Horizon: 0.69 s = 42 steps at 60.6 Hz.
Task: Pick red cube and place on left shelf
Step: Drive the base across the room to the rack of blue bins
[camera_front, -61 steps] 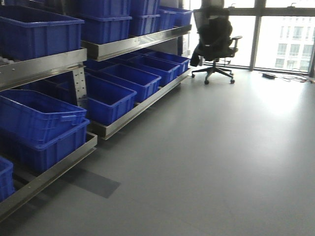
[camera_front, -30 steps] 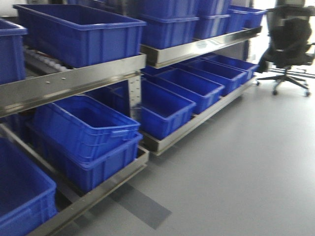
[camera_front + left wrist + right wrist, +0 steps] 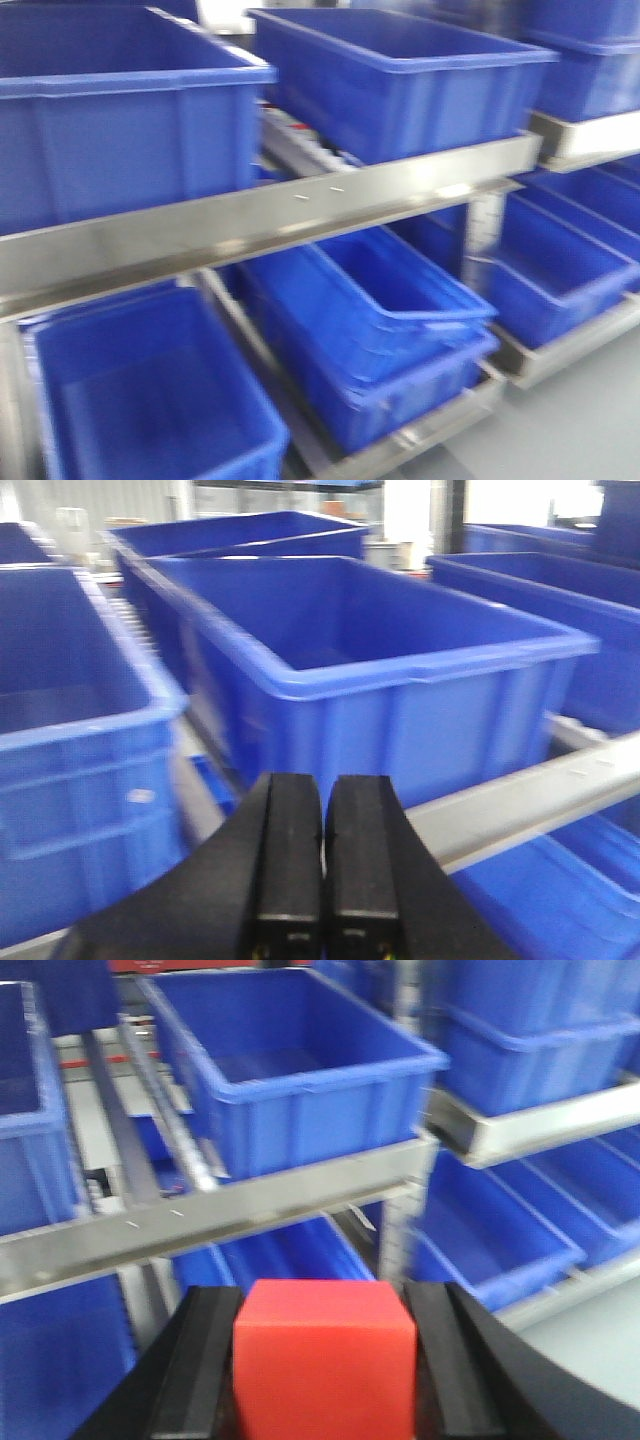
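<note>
Clamping red cube point(image 3: 324, 1360) between both black fingers, right gripper point(image 3: 325, 1370) faces steel shelf rail point(image 3: 250, 1205), cube filling gap. Blue bin point(image 3: 290, 1070) sits on shelf just above rail. Left gripper point(image 3: 322, 860) pinched tight, fingers touching, nothing between them, facing large blue tub point(image 3: 380, 670).

The right wrist view's lower edge cuts off the red cube point(image 3: 325, 1360) between my fingers point(image 3: 205, 1380). The blue bins point(image 3: 400, 80) ahead are smeared with blur.

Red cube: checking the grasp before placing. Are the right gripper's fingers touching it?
Touching. The right wrist view shows the red cube pressed between the fingers of the right gripper, no gap either side.
</note>
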Each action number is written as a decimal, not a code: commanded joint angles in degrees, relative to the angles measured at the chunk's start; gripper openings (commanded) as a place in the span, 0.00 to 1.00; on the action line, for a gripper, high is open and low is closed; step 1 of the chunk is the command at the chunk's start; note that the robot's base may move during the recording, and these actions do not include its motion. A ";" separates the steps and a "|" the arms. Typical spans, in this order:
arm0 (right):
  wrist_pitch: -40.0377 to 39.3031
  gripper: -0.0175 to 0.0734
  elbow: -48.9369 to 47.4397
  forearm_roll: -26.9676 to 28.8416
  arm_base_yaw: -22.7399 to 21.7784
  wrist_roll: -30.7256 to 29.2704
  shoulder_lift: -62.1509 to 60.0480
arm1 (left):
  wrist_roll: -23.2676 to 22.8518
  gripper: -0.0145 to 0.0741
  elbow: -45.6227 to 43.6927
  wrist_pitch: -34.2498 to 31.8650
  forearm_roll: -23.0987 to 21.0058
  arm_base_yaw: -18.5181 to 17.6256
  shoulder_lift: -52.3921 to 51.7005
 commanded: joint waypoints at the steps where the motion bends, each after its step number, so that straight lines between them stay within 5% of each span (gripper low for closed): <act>1: -5.28 0.25 -1.61 -0.60 -0.21 -0.33 0.54 | 0.01 0.28 1.41 -4.88 0.00 -0.23 -0.94; 42: -5.28 0.25 -1.61 -0.60 -0.21 -0.33 0.54 | 0.01 0.28 1.41 -4.88 0.00 -0.23 -0.94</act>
